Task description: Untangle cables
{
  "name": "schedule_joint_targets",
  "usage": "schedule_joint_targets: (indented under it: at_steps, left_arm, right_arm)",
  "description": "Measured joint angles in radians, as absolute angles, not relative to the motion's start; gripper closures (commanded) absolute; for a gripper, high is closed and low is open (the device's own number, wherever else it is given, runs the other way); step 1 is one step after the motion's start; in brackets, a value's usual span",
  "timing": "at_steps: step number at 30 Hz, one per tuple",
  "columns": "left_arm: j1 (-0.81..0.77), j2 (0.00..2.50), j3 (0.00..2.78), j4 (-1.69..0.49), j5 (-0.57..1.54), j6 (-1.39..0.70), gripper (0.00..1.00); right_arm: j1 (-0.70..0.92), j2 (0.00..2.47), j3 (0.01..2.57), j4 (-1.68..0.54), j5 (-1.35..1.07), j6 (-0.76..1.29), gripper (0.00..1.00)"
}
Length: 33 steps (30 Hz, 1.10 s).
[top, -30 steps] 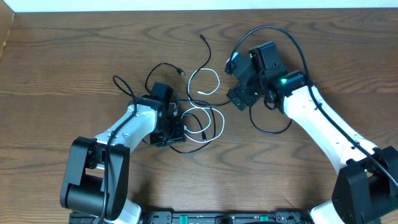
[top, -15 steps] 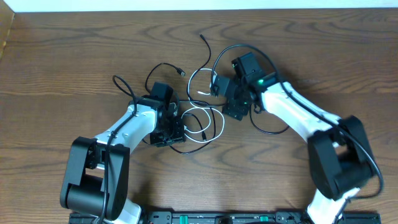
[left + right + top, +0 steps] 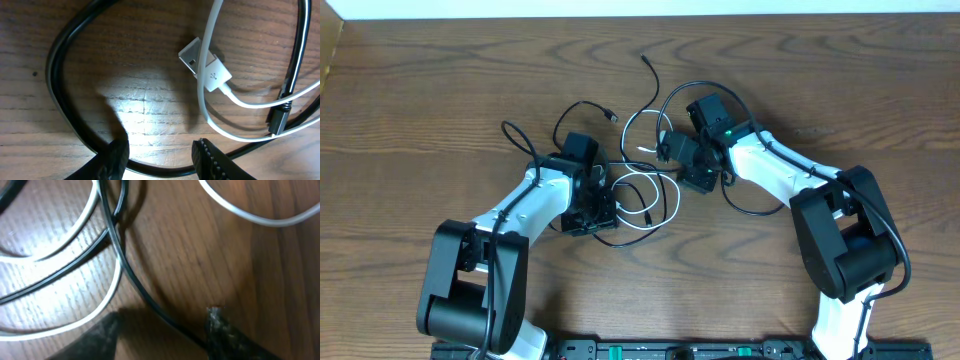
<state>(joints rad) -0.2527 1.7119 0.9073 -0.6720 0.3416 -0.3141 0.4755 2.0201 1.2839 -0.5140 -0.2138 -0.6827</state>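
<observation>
Black fingers [image 3: 114, 161] of the left gripper [image 3: 159, 162] stand apart at the lower edge of the left wrist view, with bare wood between them. A black cable [image 3: 54, 80] crosses the gap low down and then bends up in a wide arc on the left. It seems to lie loose on the wood and not to be pinched, though the view is cut off there. Just beyond the fingertips lies a white USB plug [image 3: 206, 67]; its cord loops to the right, beside a small black plug [image 3: 276, 120]. The right gripper [image 3: 162, 332] is open too. A thin black cable [image 3: 131, 277] runs between its fingers [image 3: 227, 330], closer to one of them, and I cannot tell if it touches that finger. Further out this cable passes over a white cable [image 3: 255, 218] that curves around it. Seen from above, the cables [image 3: 645, 188] make a loose tangle about in the middle of the table [image 3: 420, 80], a little nearer to the far edge. The left gripper is at the tangle's left side and the right gripper at its right side. One black end [image 3: 647, 62] reaches toward the far edge.
</observation>
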Motion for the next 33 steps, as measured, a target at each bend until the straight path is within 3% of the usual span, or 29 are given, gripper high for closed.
schedule_joint_targets:
  at_steps: [6,22,33]
  left_arm:
    - [-0.253,1.712,0.907,-0.672,0.342,-0.314,0.54]
    - [-0.253,1.712,0.907,-0.672,0.342,-0.314,0.54]
    - [-0.253,1.712,0.907,-0.672,0.342,-0.314,0.54]
  right_arm:
    - [0.476,2.020,1.290,-0.551,-0.213,-0.591,0.99]
    - [0.472,1.998,1.299,-0.685,-0.225,-0.304,0.99]
    - [0.317,1.647,1.295,-0.698,-0.379,-0.172,0.99]
